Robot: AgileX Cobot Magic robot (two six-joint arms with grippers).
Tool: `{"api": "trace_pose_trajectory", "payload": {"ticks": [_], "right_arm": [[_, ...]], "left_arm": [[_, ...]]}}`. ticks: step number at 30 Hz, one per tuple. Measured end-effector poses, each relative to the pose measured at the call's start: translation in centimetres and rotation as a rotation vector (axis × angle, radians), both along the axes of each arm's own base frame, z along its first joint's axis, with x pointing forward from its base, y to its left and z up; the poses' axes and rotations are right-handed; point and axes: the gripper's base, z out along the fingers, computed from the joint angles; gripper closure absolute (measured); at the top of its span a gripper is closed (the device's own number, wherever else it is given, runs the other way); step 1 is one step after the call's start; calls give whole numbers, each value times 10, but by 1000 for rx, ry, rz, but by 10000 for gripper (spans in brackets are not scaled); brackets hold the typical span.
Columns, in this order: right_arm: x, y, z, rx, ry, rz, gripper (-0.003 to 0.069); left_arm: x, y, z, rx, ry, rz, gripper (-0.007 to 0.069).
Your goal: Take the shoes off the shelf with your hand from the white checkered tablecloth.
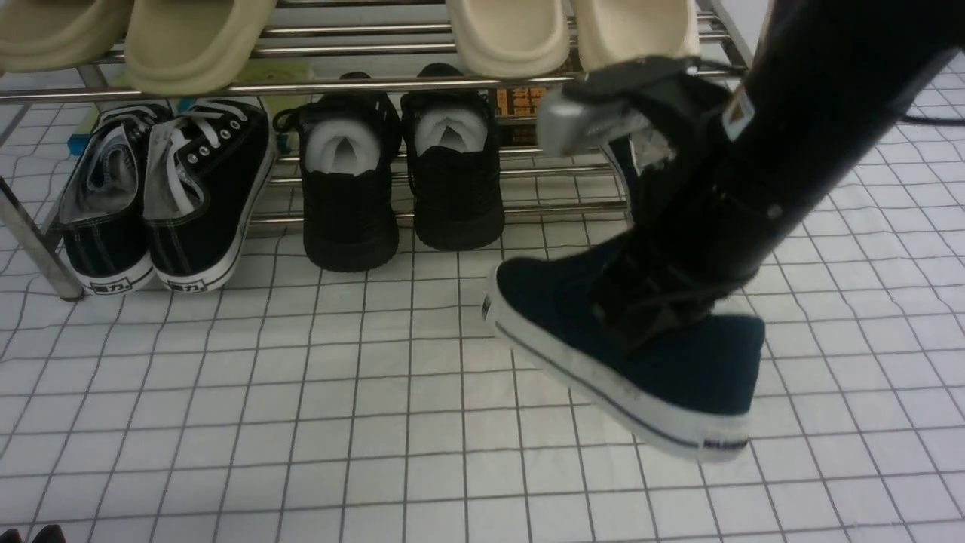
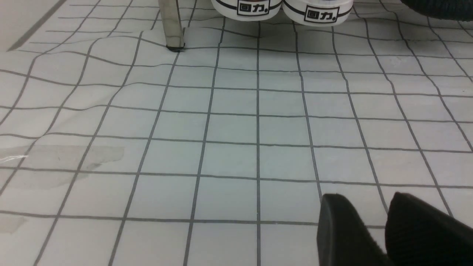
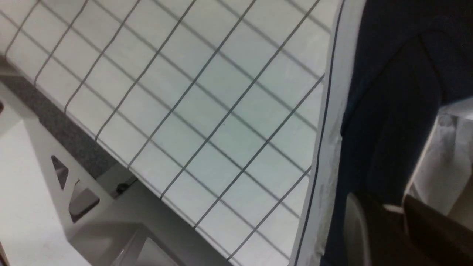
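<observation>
My right gripper is shut on the side wall of a navy slip-on shoe at its white-trimmed opening. The shoe hangs tilted, clear of the shelf, over the white checkered tablecloth. The right wrist view shows the same shoe with one finger outside it, one inside, and the right gripper next to pale paper. Behind that arm, a second navy shoe shows only as a sliver at the shelf. My left gripper hovers low over the cloth, slightly open and empty.
Black lace-up sneakers and black knit shoes stand under the chrome shelf, with beige slippers on its upper bars. A shelf leg stands ahead of the left gripper. The cloth's edge drops off to a grey frame.
</observation>
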Motion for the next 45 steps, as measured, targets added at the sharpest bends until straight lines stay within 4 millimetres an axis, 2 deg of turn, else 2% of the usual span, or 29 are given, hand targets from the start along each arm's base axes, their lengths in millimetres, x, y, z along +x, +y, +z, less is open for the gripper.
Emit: {"api": "trace_pose_trajectory", "payload": {"ticks": [3, 5, 10, 13, 16, 22, 26, 29, 31, 33, 34, 36, 38, 39, 40, 42, 45], "right_arm": [[-11, 10, -17, -31, -14, -45, 613], [-12, 16, -27, -54, -39, -100, 613], [8, 28, -46, -70, -150, -281, 613], [16, 31, -55, -77, -179, -332, 613], [28, 39, -76, -97, -182, -377, 613], [37, 52, -100, -69, -160, -417, 611], [39, 56, -106, -40, -133, -471, 580], [39, 56, -106, -37, -132, -471, 534], [39, 56, -107, -38, -121, -473, 454], [37, 57, -102, -58, -104, -440, 398], [35, 56, -96, -76, -93, -390, 398], [35, 55, -87, -86, -83, -345, 422], [40, 50, -62, -61, -90, -281, 552], [40, 50, -60, -60, -92, -274, 564], [49, 42, -47, -35, -123, -272, 634], [66, 28, -31, -19, -182, -297, 671], [90, 1, -24, -43, -254, -355, 665]], "left_arm": [[0, 0, 0, 0, 0, 0, 403], [0, 0, 0, 0, 0, 0, 403], [0, 0, 0, 0, 0, 0, 403], [0, 0, 0, 0, 0, 0, 403], [0, 0, 0, 0, 0, 0, 398], [0, 0, 0, 0, 0, 0, 393], [0, 0, 0, 0, 0, 0, 393], [0, 0, 0, 0, 0, 0, 392], [0, 0, 0, 0, 0, 0, 392], [0, 0, 0, 0, 0, 0, 390], [0, 0, 0, 1, 0, 0, 390], [0, 0, 0, 1, 0, 0, 390], [0, 0, 0, 2, 0, 0, 389], [0, 0, 0, 2, 0, 0, 389], [0, 0, 0, 2, 0, 0, 389], [0, 0, 0, 2, 0, 0, 389], [0, 0, 0, 2, 0, 0, 389]]}}
